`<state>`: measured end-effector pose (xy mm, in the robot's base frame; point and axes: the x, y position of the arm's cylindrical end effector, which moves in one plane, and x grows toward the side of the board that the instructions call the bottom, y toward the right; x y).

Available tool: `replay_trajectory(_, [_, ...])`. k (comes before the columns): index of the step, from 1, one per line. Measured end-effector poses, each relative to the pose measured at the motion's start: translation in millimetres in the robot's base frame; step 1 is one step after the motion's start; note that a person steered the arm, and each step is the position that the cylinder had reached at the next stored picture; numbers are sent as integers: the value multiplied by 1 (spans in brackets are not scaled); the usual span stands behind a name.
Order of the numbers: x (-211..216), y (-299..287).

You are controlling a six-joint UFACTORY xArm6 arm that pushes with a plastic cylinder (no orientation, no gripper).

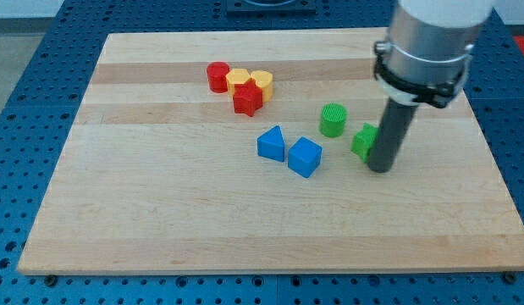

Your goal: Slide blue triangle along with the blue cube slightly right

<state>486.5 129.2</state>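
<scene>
The blue triangle (271, 143) lies near the middle of the wooden board (160, 212). The blue cube (305, 157) sits just to its right and a little lower, almost touching it. My tip (379, 168) rests on the board to the right of the blue cube, with a clear gap between them. The rod stands right in front of a green block (362, 141) and partly hides it.
A green cylinder (333, 119) stands above and right of the blue cube. Toward the view's top, a cluster holds a red cylinder (217, 76), two yellow blocks (238, 80) (262, 83) and a red block (247, 100). The board's right edge lies beyond my tip.
</scene>
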Motion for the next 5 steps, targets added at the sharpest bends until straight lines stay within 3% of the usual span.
replay_trajectory(2, [-38,-9])
replay_trajectory(3, [-36,-9])
replay_trajectory(5, [18,-18])
